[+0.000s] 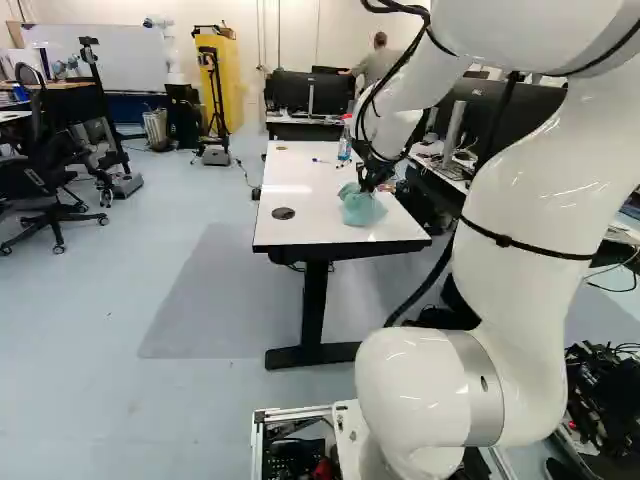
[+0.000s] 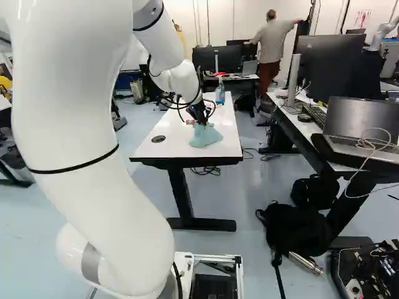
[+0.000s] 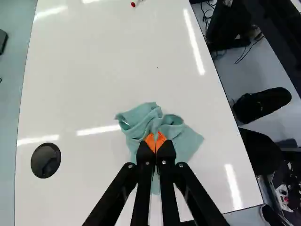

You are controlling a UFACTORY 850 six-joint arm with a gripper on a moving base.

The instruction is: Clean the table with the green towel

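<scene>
The long, white, glossy rectangular table (image 1: 300, 200) bears everything. The black two-fingered gripper (image 2: 201, 118) pinches the crumpled, pale green cloth towel (image 2: 206, 136) between its orange pads, on the table's near right part. Far right stands a bluish spray bottle (image 2: 221, 92) with red trigger, contents unclear. Near left sits a round black disc (image 3: 45, 160).

Towel (image 3: 187, 142) partly hidden behind the hand (image 2: 203, 122)
</scene>
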